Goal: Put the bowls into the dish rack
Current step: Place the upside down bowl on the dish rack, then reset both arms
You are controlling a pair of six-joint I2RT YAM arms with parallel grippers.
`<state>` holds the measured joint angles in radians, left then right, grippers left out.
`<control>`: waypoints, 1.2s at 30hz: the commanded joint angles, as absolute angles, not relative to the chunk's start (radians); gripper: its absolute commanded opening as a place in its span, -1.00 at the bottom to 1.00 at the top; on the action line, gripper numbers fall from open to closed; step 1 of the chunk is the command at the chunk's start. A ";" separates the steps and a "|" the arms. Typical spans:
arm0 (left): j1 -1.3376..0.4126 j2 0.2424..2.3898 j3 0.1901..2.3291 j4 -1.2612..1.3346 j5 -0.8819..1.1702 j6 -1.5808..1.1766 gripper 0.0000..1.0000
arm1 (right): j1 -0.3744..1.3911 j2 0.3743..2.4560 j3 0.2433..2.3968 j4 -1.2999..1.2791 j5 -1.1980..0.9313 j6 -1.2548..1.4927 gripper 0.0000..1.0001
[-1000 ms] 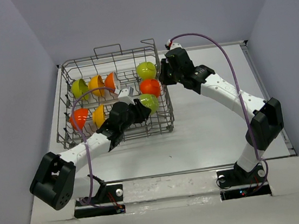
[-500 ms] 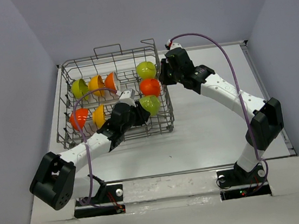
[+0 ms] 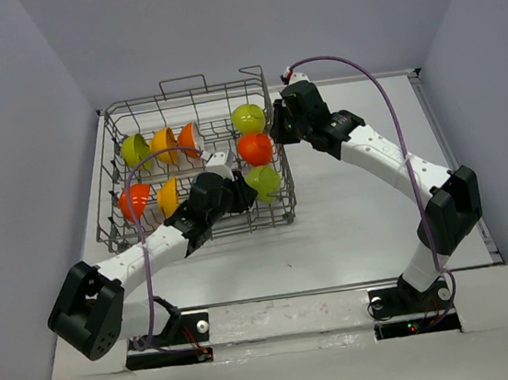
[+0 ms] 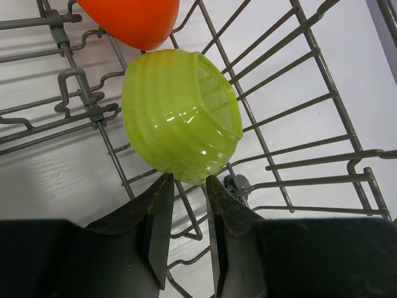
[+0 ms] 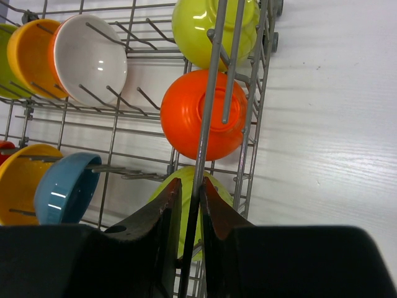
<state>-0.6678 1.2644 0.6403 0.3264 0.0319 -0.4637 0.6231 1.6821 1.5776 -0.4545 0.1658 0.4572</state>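
The left claw is seen low inside the dish rack, which is set on the white counter. Its jaws are held partly apart, the tips at the lower edge of a lime green bowl tilted among the right-hand tines. Whether that edge is pinched cannot be told. Just behind it a red-orange bowl is stood on edge, then a second lime bowl. The right claw is closed on the top rail of the rack's right wall. Further left, a teal bowl, a white bowl and an orange-yellow bowl are lodged between tines.
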 commanded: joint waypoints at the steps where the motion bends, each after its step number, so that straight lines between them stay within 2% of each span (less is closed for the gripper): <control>1: -0.678 1.213 0.692 0.319 0.017 -0.437 -0.27 | 0.624 1.698 1.594 -0.428 0.170 0.405 -0.79; 10: -0.681 1.151 0.744 0.235 -0.028 -0.413 -0.20 | 0.624 1.694 1.598 -0.430 0.179 0.403 -0.76; 16: -0.683 1.106 0.793 0.170 -0.083 -0.399 -0.12 | 0.624 1.686 1.603 -0.439 0.186 0.402 -0.60; 17: -0.683 1.103 0.802 0.158 -0.104 -0.399 -0.12 | 0.624 1.686 1.608 -0.443 0.187 0.402 -0.45; 19: -0.681 1.091 0.821 0.134 -0.126 -0.399 -0.11 | 0.624 1.683 1.612 -0.448 0.190 0.402 -0.33; 21: -0.683 1.074 0.828 0.123 -0.159 -0.399 -0.10 | 0.624 1.678 1.615 -0.453 0.195 0.402 -0.13; 26: -0.681 1.042 0.853 0.098 -0.216 -0.400 -0.06 | 0.624 1.674 1.624 -0.474 0.210 0.402 0.08; 29: -0.681 1.025 0.871 0.083 -0.241 -0.399 -0.05 | 0.624 1.663 1.628 -0.476 0.212 0.400 0.14; 31: -0.681 1.017 0.887 0.075 -0.268 -0.393 -0.05 | 0.624 1.655 1.629 -0.476 0.210 0.400 0.31; 36: -0.678 1.051 0.997 0.015 -0.386 -0.393 0.09 | 0.624 1.614 1.660 -0.491 0.244 0.393 0.99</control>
<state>-0.6788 1.0508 0.8936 0.0265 -0.2718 -0.4080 0.6231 1.6806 1.5887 -0.4938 0.2001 0.4080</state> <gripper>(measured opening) 0.533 0.899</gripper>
